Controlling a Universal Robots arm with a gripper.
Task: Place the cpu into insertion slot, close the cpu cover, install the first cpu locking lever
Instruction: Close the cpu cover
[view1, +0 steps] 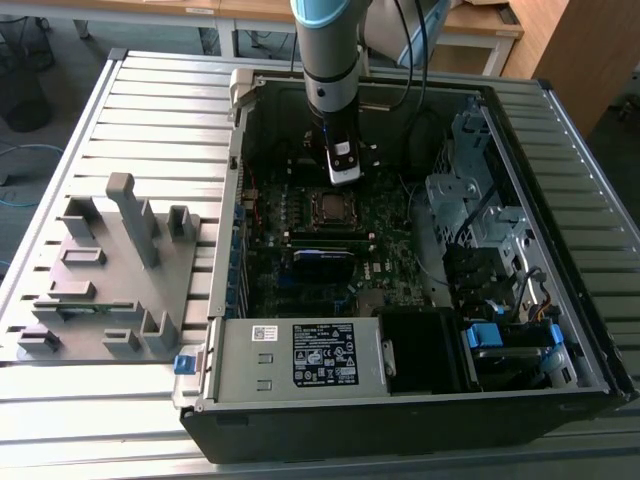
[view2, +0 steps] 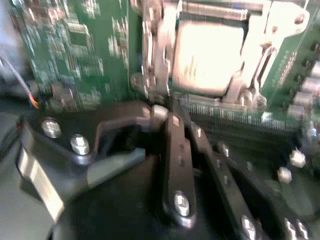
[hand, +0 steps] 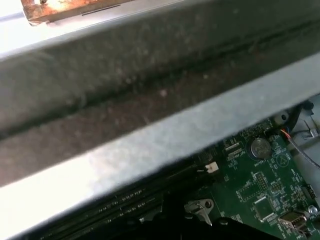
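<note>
The cpu (view2: 207, 57) lies in the insertion slot (view1: 332, 207), its dull silver top showing bright through the window of the cpu cover (view2: 155, 55), which is folded down around it. A thin silvery locking lever (view2: 261, 62) runs along one side of the socket. My gripper (view1: 344, 180) hangs from the arm inside the computer case, just behind the socket in the exterior view. In the second wrist view my gripper (view2: 162, 114) is shut on nothing, its tip a short way off the corner of the cover.
The open computer case (view1: 225, 250) lies on a slatted metal table. A grey fixture block (view1: 110, 270) stands at the exterior view's left. A power supply (view1: 300, 355) and a drive cage (view1: 470, 200) flank the motherboard. A case wall (hand: 150, 125) looms close in the first wrist view.
</note>
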